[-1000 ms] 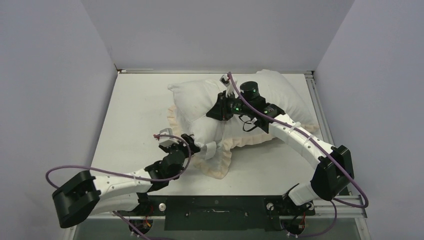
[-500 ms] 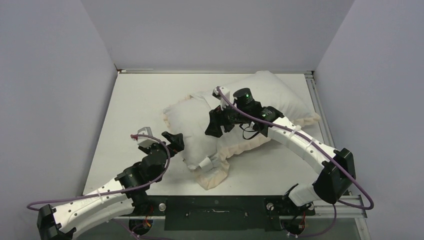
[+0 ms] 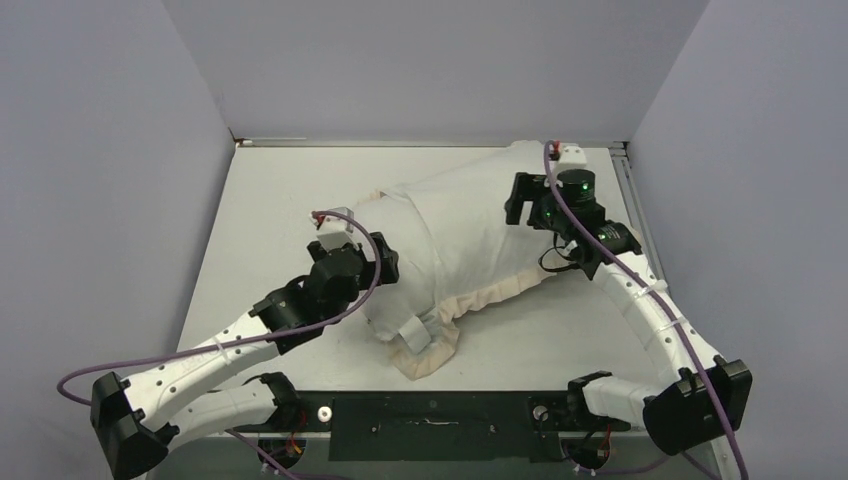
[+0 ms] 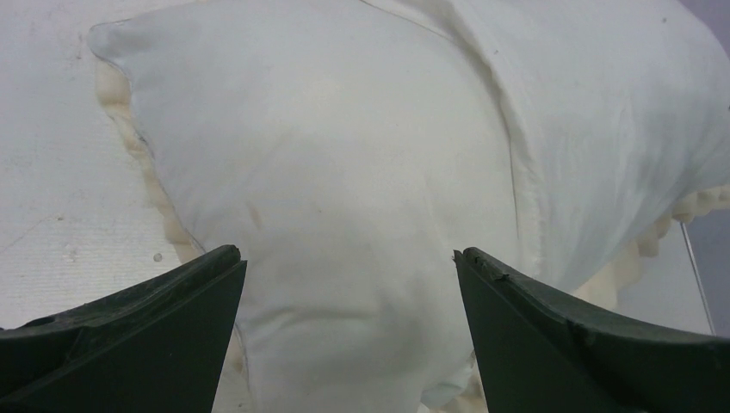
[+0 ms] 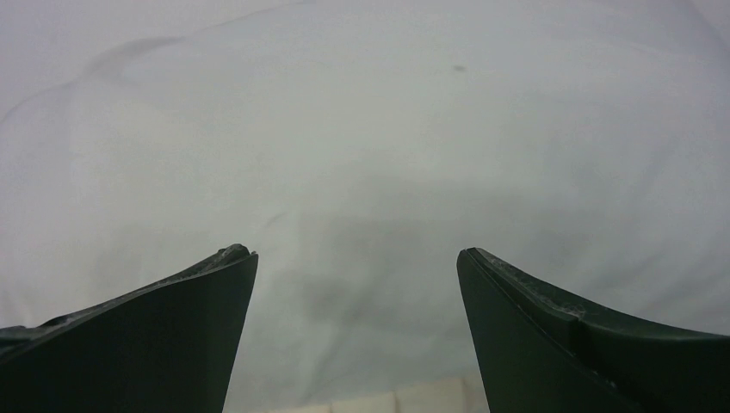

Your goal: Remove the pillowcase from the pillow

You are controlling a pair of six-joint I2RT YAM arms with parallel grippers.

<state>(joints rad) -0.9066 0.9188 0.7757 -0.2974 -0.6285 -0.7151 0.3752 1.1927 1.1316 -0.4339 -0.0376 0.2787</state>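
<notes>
Both arms have shifted over the last second. The right one has swung off the middle of the bundle to the far right corner of the surface [image 3: 270, 200] and let its jaws spread. The left one has risen over the bundle's left end. The cushion end that was raised has dropped flat.

The pillow [image 3: 420, 285] lies slantwise from mid-surface toward the far right corner. Its plain end pokes out toward the near edge, and its far part is under white cloth. The pillowcase [image 3: 490, 230] covers that far part, white face up. Its cream frill [image 3: 430, 352] trails along the near side, bunches below the exposed end, and peeps out on the left. The cover looks only partly off, though just how far the cushion has slid out is hard to tell.

The right pincer [image 3: 520, 200] stands open over the covered far end and holds nothing. Its wrist view shows only white cloth between the fingers. The left pincer [image 3: 386, 264] is also wide open, with the bare pillow end framed between its fingers but not pinched. A small tag [image 3: 412, 329] sits at that end's near tip.

This looks like a re-grip between pulls. Next, the left pincer likely needs to close on the bare cushion end. The right pincer then has to pinch cover cloth alone near the far right corner, without catching any stuffing, so the two can be drawn apart.
</notes>
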